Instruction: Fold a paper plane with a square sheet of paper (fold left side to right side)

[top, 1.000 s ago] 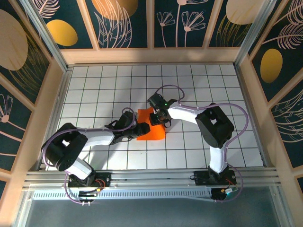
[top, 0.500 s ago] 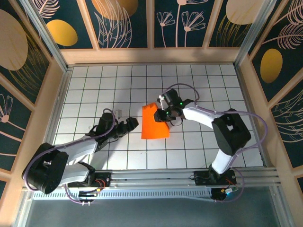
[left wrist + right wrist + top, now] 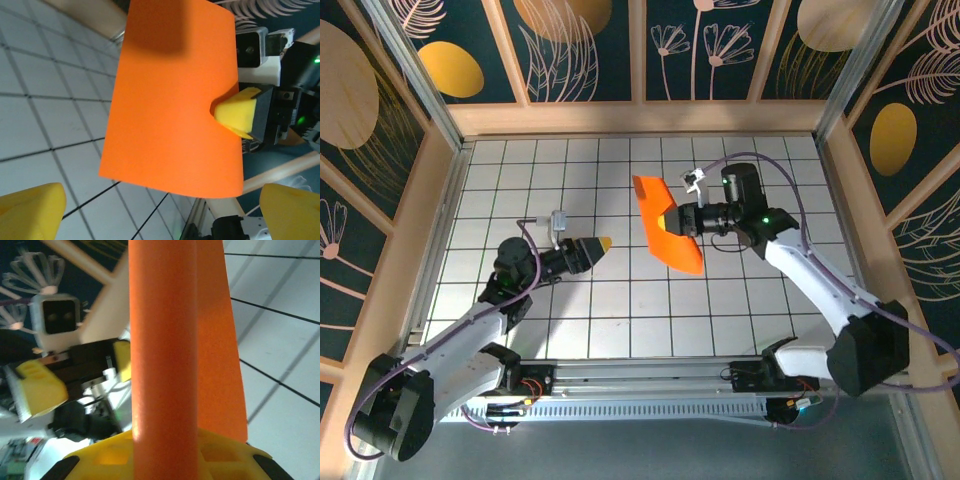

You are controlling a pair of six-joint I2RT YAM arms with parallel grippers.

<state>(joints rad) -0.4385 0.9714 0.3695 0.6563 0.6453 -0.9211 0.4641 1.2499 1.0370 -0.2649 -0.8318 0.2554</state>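
Nearest to me, the left arm reaches out high over the white tiled table [image 3: 520, 180], and the left gripper [image 3: 598, 246] has its yellow foam fingertips [image 3: 31, 212] spread wide with nothing between them, pointed straight at the paper. Beyond it, well apart from those fingers and lifted clear of the tiles, hangs the thin bright orange square sheet of paper [image 3: 658, 215], standing almost on edge and slanting down toward the near side. It is bowed rather than flat, and I cannot tell from here whether it is one layer or already doubled. Farther still, the right gripper [image 3: 682, 219] is clamped tight on the sheet's right edge, one yellow pad [image 3: 234, 113] biting in about halfway along it. That single pinch is what worries me: paper this limp could swivel or slide in the pads, or droop further. If the left gripper comes in to take the free edge, it may catch the sheet mid-face and crumple it. With no table under it, any fold would likely come out skewed. The two grippers face each other closely enough to bump.
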